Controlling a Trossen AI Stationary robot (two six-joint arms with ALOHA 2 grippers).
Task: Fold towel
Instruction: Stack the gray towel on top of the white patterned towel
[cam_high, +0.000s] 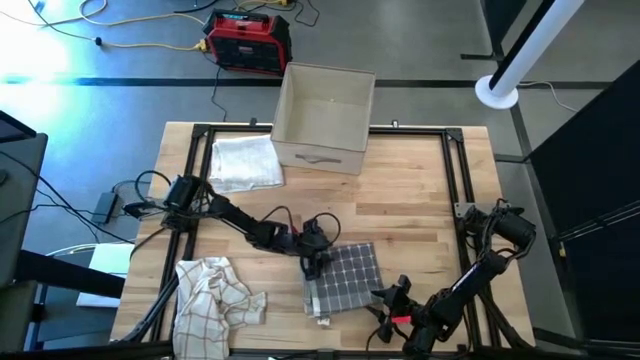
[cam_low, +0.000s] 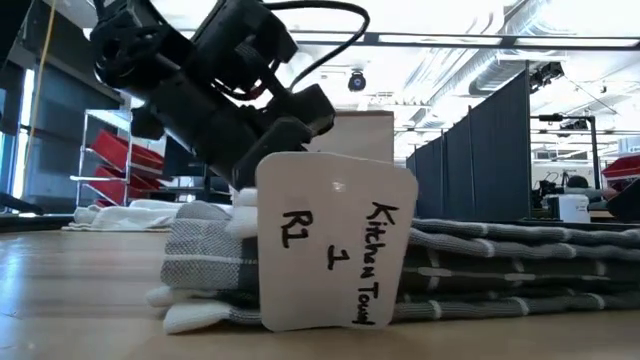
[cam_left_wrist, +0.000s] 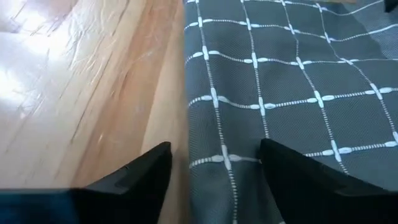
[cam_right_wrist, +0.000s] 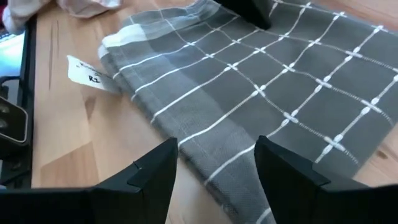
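Left tool (cam_high: 312, 262) spread over grey towel (cam_high: 343, 277) edge — white tag (cam_low: 335, 242) hides folds

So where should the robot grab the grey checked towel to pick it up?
Probably at the edge of the grey checked cloth towel on the left arm's side. It lies flat and already folded on the wooden table, so only the edges give a lip. The left claw is open astride that edge; the right claw, also open, sits by the near edge.

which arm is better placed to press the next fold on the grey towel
Probably left: the left claw is open right at the grey towel's edge, over its left side. The right claw, also open, sits just off its near right corner.
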